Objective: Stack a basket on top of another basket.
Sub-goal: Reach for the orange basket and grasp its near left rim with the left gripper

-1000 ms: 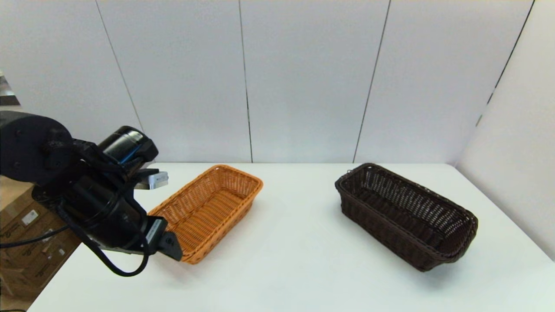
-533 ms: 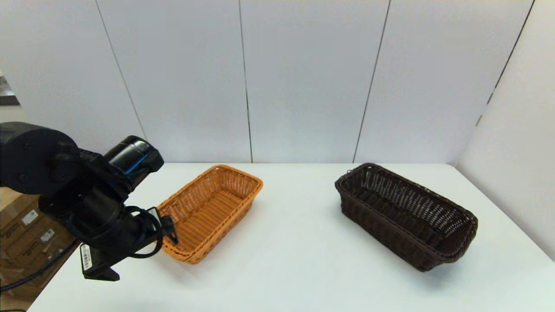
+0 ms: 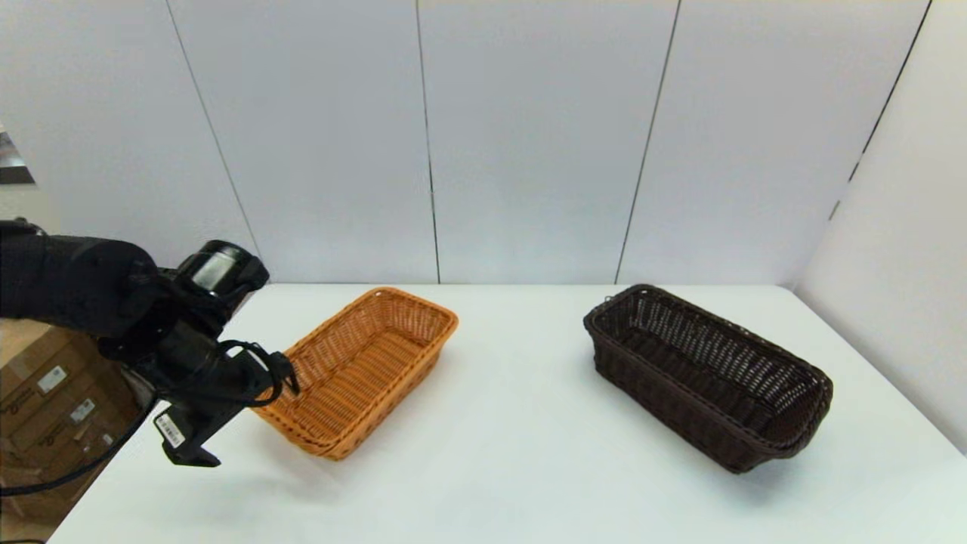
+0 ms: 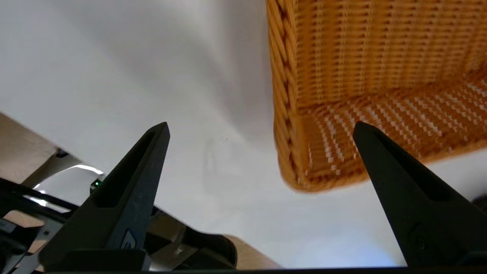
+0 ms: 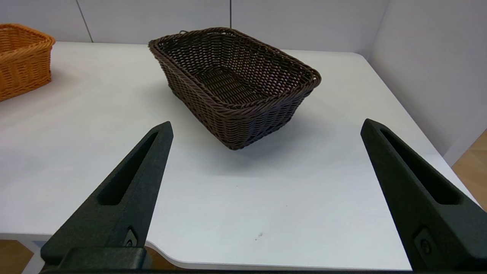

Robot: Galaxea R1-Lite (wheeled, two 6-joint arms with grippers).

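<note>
Lower left of head view: left tool (image 3: 283, 381) spread wide, straddling a corner of the orange-tan basket (image 3: 363, 370). Dark brown basket (image 3: 706, 374) sits centre-right on the desk (image 3: 514, 453), well apart. Risk: wrong basket grabbed, or wicker wall slips. Right tool (image 5: 262, 129) released, parked off the desk edge.

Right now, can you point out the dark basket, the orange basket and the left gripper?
dark basket (image 3: 710, 375), head view, inner floor near its middle.
orange basket (image 3: 363, 363), head view, woven floor inside.
left gripper (image 4: 260, 131), left wrist view, midway between its open fingertips, at the orange basket's corner.
</note>
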